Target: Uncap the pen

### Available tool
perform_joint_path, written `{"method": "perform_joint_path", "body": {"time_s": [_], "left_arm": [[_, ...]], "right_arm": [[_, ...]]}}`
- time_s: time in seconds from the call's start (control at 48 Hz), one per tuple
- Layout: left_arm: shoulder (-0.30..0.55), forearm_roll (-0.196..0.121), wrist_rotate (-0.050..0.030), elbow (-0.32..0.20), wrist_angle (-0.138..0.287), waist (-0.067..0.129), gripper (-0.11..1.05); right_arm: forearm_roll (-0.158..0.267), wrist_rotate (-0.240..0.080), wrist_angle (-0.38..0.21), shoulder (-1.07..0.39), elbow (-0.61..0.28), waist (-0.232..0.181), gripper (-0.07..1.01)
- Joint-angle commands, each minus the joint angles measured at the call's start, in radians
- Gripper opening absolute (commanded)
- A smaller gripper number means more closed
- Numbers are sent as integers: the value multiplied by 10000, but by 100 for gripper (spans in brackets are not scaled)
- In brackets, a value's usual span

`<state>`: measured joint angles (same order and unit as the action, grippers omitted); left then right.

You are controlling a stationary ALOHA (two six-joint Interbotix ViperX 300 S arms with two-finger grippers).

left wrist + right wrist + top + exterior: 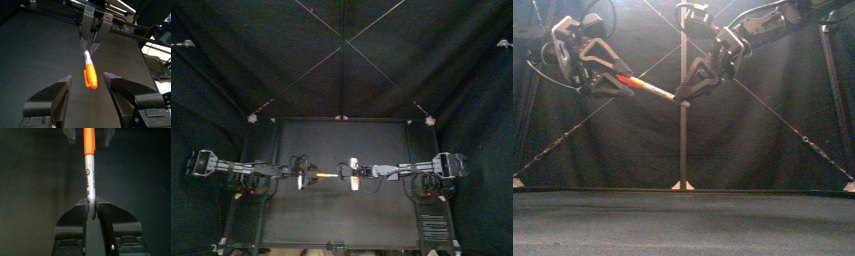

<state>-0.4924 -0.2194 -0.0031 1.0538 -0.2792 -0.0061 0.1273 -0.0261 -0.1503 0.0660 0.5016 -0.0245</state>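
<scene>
Above the table [331, 215], near its middle, you have the marker pen [651, 89] held up clear of the surface. It is tilted, with the orange cap [90, 75] as its higher end. Your right gripper [91, 203] is clamped tight on the tail of the grey barrel [90, 175]. Your left gripper [87, 77] is spread, one jaw on each side of the cap with a gap on both sides. Both arms reach inward from their own sides and meet there.
</scene>
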Motion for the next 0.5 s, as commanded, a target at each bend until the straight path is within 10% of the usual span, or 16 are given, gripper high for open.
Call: {"method": "perform_joint_path", "body": {"time_s": [0.021, 0.5], "left_arm": [[291, -15, 15, -430, -107, -15, 87], [230, -31, 0, -522, -123, 0, 67]], "right_arm": [[0, -15, 61, 184, -261, 15, 52], [-15, -31, 61, 15, -215, 15, 52]]}}
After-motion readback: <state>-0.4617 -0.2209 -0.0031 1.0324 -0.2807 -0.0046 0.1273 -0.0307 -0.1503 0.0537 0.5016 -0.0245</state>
